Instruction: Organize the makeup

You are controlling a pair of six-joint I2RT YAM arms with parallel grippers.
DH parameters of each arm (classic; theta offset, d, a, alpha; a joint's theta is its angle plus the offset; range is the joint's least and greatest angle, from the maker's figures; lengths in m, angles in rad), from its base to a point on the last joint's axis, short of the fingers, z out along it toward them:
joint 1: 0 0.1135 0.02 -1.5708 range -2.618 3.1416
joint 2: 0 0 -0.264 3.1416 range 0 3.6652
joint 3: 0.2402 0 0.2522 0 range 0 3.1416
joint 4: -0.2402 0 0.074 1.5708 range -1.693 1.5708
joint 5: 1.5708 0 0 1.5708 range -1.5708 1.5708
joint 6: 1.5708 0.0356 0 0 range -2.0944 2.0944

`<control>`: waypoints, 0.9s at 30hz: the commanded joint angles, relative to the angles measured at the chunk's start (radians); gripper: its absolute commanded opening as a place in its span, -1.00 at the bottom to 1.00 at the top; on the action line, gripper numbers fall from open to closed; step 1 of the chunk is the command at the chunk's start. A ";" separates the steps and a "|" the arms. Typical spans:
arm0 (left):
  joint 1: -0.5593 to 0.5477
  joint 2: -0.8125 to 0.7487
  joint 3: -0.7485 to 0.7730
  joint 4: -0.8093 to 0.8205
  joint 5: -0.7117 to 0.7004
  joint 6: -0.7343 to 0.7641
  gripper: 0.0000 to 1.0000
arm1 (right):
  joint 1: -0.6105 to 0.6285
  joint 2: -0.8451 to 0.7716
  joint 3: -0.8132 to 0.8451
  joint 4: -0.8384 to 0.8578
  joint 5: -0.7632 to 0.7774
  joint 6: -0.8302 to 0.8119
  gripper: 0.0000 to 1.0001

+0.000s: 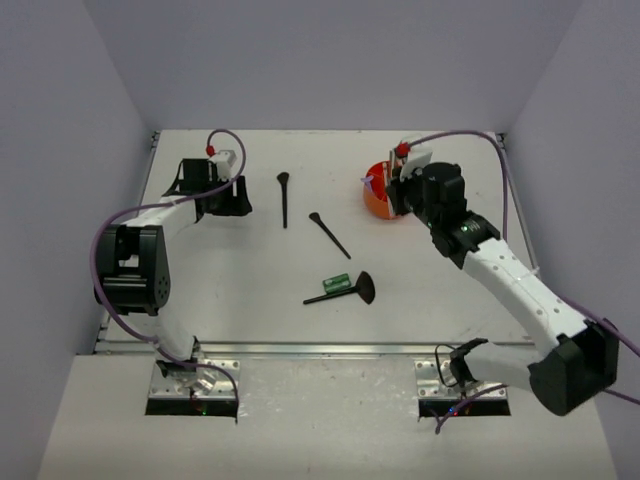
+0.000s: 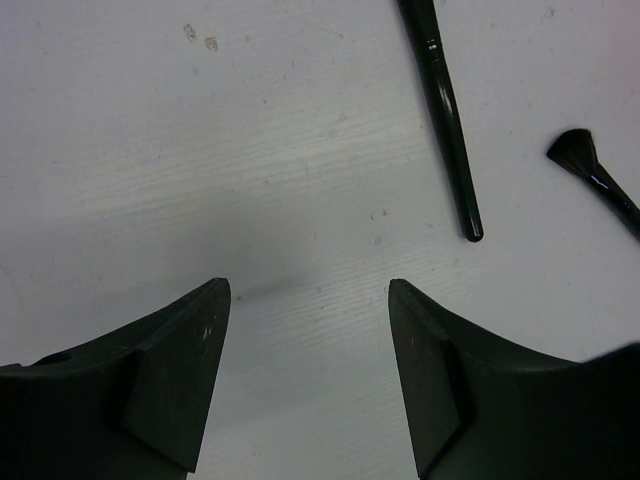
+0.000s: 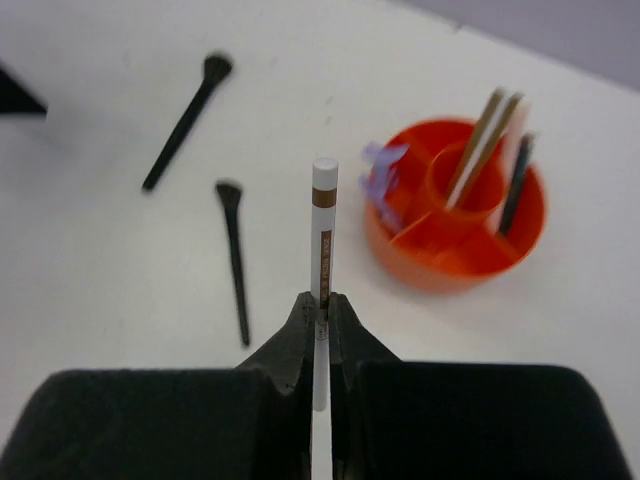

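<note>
My right gripper (image 3: 320,305) is shut on a white stick with a brown band (image 3: 322,225) and holds it above the table, by the orange cup (image 3: 440,270). The cup holds tan and pink sticks (image 3: 485,145), a dark stick (image 3: 515,185) and a lilac tool (image 3: 380,170). In the top view the right gripper (image 1: 398,195) overlaps the cup (image 1: 376,205). Two black brushes (image 1: 284,198) (image 1: 330,233), a fan brush (image 1: 345,292) and a green tube (image 1: 335,283) lie on the table. My left gripper (image 1: 238,196) (image 2: 310,295) is open and empty, left of the long brush (image 2: 445,110).
The table is white with grey walls on three sides. A metal rail (image 1: 330,348) runs along the near edge in front of the arm bases. Purple cables loop off both arms.
</note>
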 commanded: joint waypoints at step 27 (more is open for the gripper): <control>0.054 0.002 0.047 0.003 -0.012 0.024 0.25 | -0.240 0.639 0.133 0.848 0.012 0.014 -1.00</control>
